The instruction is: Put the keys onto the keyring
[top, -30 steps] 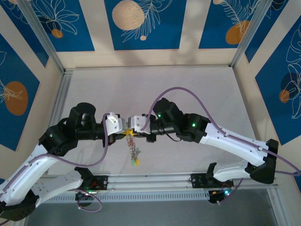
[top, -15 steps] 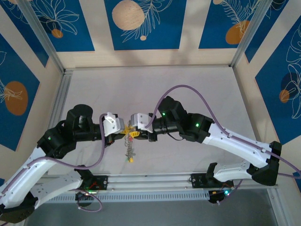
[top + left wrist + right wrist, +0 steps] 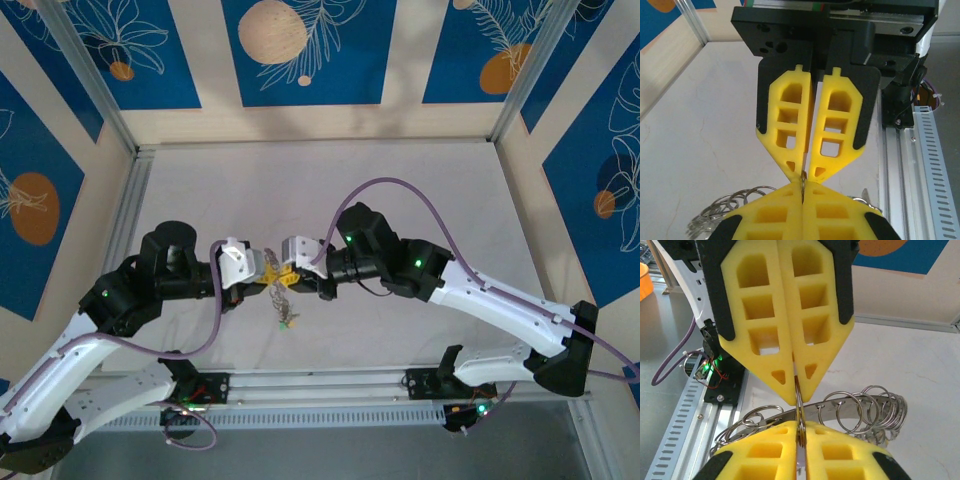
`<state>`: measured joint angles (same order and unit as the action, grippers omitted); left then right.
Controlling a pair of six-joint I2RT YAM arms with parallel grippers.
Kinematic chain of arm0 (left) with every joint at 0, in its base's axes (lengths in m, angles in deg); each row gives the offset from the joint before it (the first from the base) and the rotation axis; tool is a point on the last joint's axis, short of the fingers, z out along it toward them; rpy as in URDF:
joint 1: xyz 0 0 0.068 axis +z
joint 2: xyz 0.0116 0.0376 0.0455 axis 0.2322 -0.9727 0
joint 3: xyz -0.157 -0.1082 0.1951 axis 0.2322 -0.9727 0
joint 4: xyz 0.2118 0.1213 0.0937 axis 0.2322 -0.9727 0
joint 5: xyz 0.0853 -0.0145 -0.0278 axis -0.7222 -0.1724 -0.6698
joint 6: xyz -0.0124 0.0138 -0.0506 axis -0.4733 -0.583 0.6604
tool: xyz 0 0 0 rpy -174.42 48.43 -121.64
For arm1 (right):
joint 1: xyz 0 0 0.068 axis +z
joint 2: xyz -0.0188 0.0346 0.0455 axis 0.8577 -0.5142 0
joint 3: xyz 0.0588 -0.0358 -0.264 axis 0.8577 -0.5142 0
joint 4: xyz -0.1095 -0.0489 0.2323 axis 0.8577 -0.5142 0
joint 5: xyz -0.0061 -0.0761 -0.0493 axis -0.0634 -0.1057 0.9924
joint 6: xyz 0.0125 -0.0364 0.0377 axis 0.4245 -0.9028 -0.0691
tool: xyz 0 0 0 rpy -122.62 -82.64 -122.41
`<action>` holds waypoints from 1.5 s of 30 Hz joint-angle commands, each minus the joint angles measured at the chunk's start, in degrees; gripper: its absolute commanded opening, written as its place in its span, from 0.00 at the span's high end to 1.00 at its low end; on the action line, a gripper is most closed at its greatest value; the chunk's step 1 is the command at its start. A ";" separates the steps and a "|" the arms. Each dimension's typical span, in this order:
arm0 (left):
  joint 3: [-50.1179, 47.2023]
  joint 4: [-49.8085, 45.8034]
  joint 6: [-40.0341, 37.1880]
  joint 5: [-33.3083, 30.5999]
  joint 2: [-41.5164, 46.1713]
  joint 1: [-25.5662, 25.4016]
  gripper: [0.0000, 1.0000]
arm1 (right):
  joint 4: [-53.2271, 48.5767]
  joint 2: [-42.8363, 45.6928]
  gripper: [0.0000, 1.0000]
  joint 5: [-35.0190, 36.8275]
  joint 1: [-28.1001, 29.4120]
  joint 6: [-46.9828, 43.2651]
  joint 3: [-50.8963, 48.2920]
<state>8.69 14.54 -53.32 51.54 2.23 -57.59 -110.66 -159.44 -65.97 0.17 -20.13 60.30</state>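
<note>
Left claw [image 3: 802,189] and right claw [image 3: 801,429] meet tip to tip — the left clenched, the right still closing on the keyring [image 3: 826,409]. Wide surface [image 3: 400,190] spreads beyond.

Robot test cell, probably a lab: white table [image 3: 250,180] enclosed by aluminium frame [image 3: 93,85] and printed blue panels [image 3: 350,70].

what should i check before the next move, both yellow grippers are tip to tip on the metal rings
1. Left gripper shut on the thin metal loop: ok.
2. Right gripper shut on the same loop: not yet.
3. Grey metal keyring with its small wire rings held up beside the tips: ok.
4. Tiny coloured-head keys dangling free under the grippers: ok.
5. Whether the pinched loop is threaded onto the keyring: cannot tell.
</note>
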 commanded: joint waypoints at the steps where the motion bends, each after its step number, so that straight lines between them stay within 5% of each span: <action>1: 0.99 3.39 0.08 1.51 1.32 -0.38 1.00 | 0.14 0.80 0.91 -1.78 -0.49 1.31 -1.05; 24: 1.28 2.60 -0.37 0.89 1.76 -0.39 1.00 | 2.06 2.11 0.88 -2.24 -2.61 4.76 -4.83; 32: 1.08 2.52 -0.42 0.98 1.73 -0.35 1.00 | 3.23 2.44 0.94 -3.70 -3.05 5.19 -5.18; 45: 1.39 1.90 -0.69 2.00 1.55 -0.35 1.00 | 8.40 9.43 0.57 -7.38 -3.06 6.53 -10.31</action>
<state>8.69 14.46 -53.36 51.15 3.02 -57.59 -105.90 -152.03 -70.41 -2.67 -14.75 51.21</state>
